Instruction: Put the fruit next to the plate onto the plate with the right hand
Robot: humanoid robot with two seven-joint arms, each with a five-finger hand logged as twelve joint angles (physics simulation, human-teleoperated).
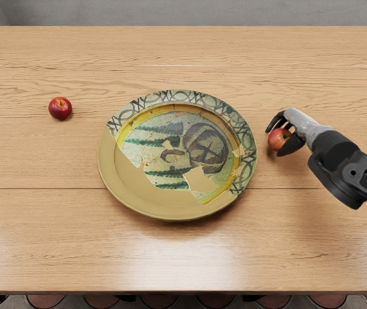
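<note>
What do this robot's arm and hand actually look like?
Only the right arm shows: chunky rounded segments in matte black with a ring-shaped joint, then a slim silver-grey wrist section. The right hand has thin, dark fingers. I can make out no markings.

A small red apple (60, 107) sits on the left part of the light wooden counter (183, 51), whose long planks run from side to side, with a grey wall (183, 11) behind it and reddish floor tiles (216, 301) below its front edge.
</note>
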